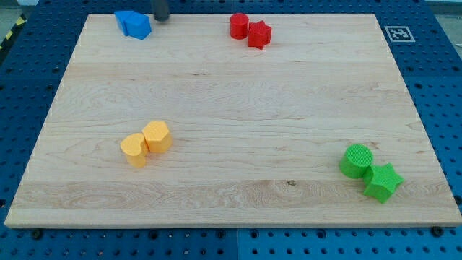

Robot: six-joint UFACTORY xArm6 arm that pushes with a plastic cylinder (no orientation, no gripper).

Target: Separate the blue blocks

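hovering at the view's top, my tip (161, 19) is sitting just right of the blue blocks (133, 24), holding nothing. you're seeing both blue pieces touching near the board (231, 108)'s top-left edge, so separating is looking not yet done.

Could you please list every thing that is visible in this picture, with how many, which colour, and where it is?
blue blocks: two, blue, touching each other at the view's top left; shapes hard to make out
red cylinder: one, red, view's top centre
red star: one, red, touching the red cylinder on its right
yellow heart: one, yellow, lower left
yellow block: one, yellow, touching the heart's upper right
green cylinder: one, green, lower right
green star: one, green, touching the green cylinder
wooden board: one, light wood, on a blue pegboard
marker tag: one, black and white, board's top right
my tip: one, dark, just right of the blue blocks
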